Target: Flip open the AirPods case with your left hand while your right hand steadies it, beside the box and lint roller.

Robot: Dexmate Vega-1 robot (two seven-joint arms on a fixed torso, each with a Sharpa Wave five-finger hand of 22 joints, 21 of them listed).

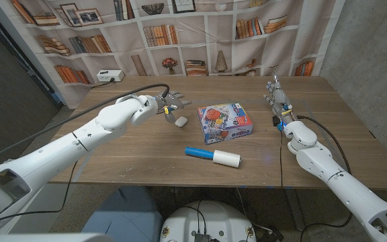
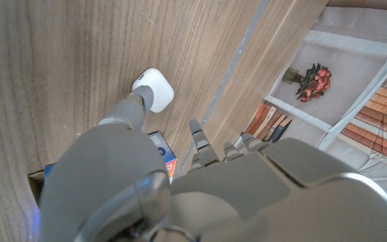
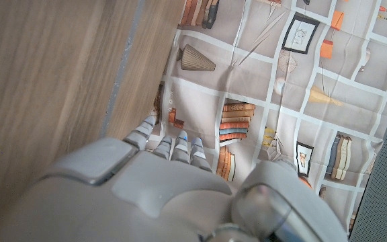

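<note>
The white AirPods case (image 1: 180, 122) lies closed on the wooden table, left of the box. My left hand (image 1: 166, 105) hovers just behind it with fingers spread. In the left wrist view one finger (image 2: 127, 111) reaches down and its tip touches the edge of the case (image 2: 156, 90); nothing is gripped. My right hand (image 1: 278, 102) stands at the right side of the table, fingers straight and pointing away, well apart from the case with the box between them. In the right wrist view its fingers (image 3: 173, 144) point toward the bookshelf backdrop.
The colourful box (image 1: 226, 123) lies at the table's middle, its corner (image 2: 164, 152) near my left hand. The lint roller (image 1: 212, 156), blue handle and white roll, lies in front of the box. A bookshelf backdrop stands behind the table (image 1: 113, 154).
</note>
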